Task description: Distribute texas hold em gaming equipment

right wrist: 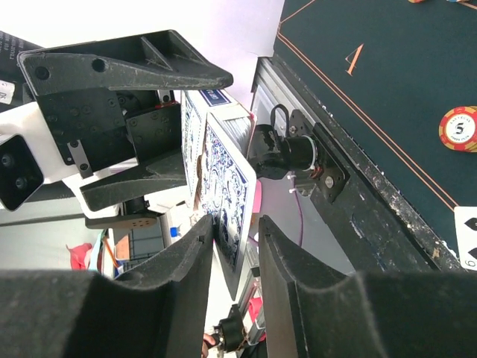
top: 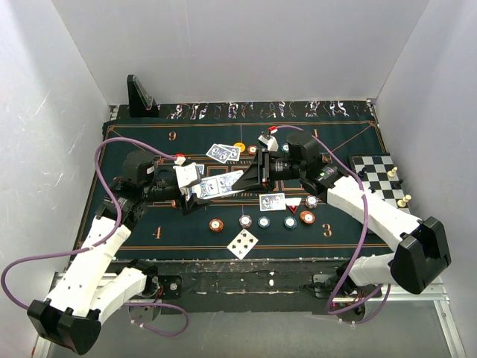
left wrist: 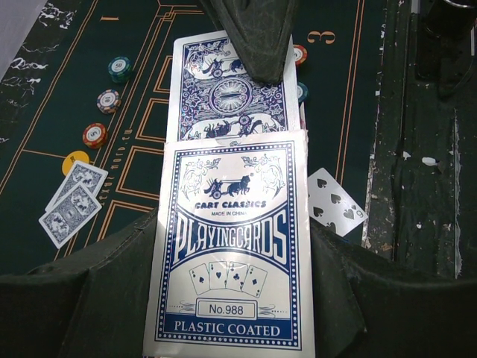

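My left gripper [top: 195, 189] is shut on a blue-and-white playing card box [left wrist: 231, 246] and holds it above the middle of the green felt. A blue-backed card [left wrist: 231, 89] sticks out of the box's far end. My right gripper [top: 247, 177] straddles that card [right wrist: 227, 194]. Its left pad touches the card, and a gap shows at the right pad. On the felt lie an orange chip [top: 216, 224], a white-pink chip [top: 245, 221], a teal chip [top: 264, 221], a red chip [top: 307, 217], a yellow chip [top: 239, 147], two face-down cards [top: 223, 153], one face-down card [top: 272, 201] and a face-up card [top: 243, 243].
A black-and-white chessboard [top: 376, 175] with pieces lies at the right edge of the felt. A black wedge stand [top: 140, 97] sits at the back left. White walls close in the left, back and right. The table's scuffed black front edge [top: 246, 265] runs below the chips.
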Controlling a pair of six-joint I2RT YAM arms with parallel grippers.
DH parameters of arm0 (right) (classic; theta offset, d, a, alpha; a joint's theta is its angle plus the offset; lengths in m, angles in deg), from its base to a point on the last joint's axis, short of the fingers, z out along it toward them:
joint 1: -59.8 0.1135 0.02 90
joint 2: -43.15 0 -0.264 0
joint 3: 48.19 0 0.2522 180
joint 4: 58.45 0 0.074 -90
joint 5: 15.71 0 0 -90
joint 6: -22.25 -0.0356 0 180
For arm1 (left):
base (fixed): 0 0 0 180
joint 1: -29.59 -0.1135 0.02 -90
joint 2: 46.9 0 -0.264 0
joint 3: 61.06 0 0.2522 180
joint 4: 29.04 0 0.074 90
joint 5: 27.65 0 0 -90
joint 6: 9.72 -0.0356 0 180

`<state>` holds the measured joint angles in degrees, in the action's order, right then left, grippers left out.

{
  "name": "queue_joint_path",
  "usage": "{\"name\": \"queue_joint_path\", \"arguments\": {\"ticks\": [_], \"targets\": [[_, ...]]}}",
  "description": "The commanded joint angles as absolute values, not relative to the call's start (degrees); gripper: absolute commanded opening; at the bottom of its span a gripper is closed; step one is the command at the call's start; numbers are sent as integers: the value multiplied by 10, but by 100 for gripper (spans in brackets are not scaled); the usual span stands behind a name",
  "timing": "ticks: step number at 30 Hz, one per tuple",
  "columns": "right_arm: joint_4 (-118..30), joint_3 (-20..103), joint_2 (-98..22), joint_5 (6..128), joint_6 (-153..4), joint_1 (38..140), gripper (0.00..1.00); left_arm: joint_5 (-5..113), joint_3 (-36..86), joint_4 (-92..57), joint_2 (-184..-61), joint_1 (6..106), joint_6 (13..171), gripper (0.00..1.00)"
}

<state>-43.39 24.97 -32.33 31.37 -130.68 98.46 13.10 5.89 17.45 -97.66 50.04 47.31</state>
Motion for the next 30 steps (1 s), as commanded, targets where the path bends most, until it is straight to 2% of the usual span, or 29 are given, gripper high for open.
{"name": "queue_joint_path", "arguments": {"ticks": [1, 14, 23, 30], "targets": [[-406, 264, -311, 331, -1281, 982, 36, 110, 66, 158, -956, 499, 478, 0], [-364, 260, -271, 335, -1260, 947, 30, 108, 69, 157, -956, 498, 480, 0], [-319, 263, -240, 343, -1236, 928, 29, 108, 68, 157, -955, 498, 480, 0], [-304, 261, -217, 345, -1229, 901, 14, 108, 66, 157, -953, 498, 478, 0]]}}
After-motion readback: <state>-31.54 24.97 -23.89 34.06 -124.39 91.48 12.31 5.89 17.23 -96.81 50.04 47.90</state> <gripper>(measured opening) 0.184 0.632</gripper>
